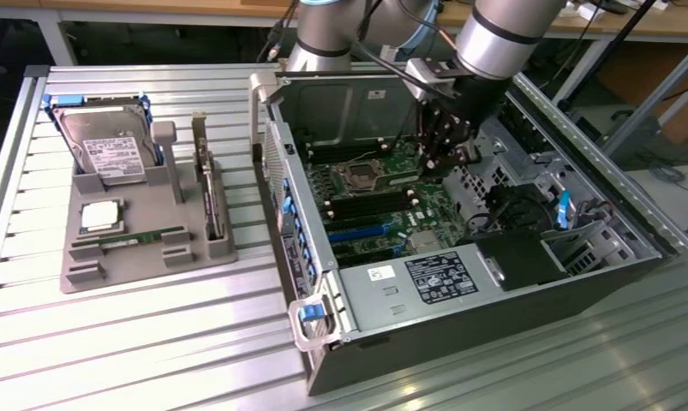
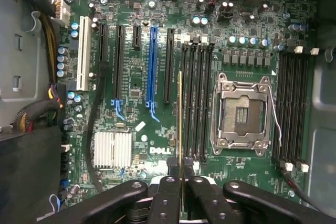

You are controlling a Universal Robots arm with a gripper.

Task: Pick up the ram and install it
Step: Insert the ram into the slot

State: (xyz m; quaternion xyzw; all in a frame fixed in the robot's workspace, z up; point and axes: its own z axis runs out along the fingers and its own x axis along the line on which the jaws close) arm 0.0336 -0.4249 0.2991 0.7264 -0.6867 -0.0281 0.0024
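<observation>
Exterior view: ribbed metal worktop (image 1: 149, 342); open computer case (image 1: 458, 257) lying on its side, centre to right of frame, motherboard (image 1: 378, 205) exposed inside; robot arm (image 1: 498, 34) entering from the upper right, its tool (image 1: 445, 158) lowered into the case above the upper part of the board; grey parts holder (image 1: 149, 223) on the worktop at the left of frame, carrying a hard drive (image 1: 110, 145) at its upper end, a square silver CPU chip (image 1: 101, 216) below that, a narrow green strip lying flat near its lower edge, and an expansion card (image 1: 212, 201) standing on edge along its right side. Wrist view: tool (image 2: 181, 184) at lower centre of frame, black fingers (image 2: 202, 198) pressed together on the ram (image 2: 179, 124), pinching it edge-on; ram seen as a thin vertical line running up from the tool at centre frame, lying just beside the leftmost of a bank of black memory slots (image 2: 197, 103); empty CPU socket (image 2: 242, 114) with metal frame right of centre; second bank of memory slots (image 2: 294, 108) at far right; blue expansion slot (image 2: 153, 66) and white slot (image 2: 83, 56) left of centre; ribbed silver heatsink (image 2: 113, 150) at lower left
</observation>
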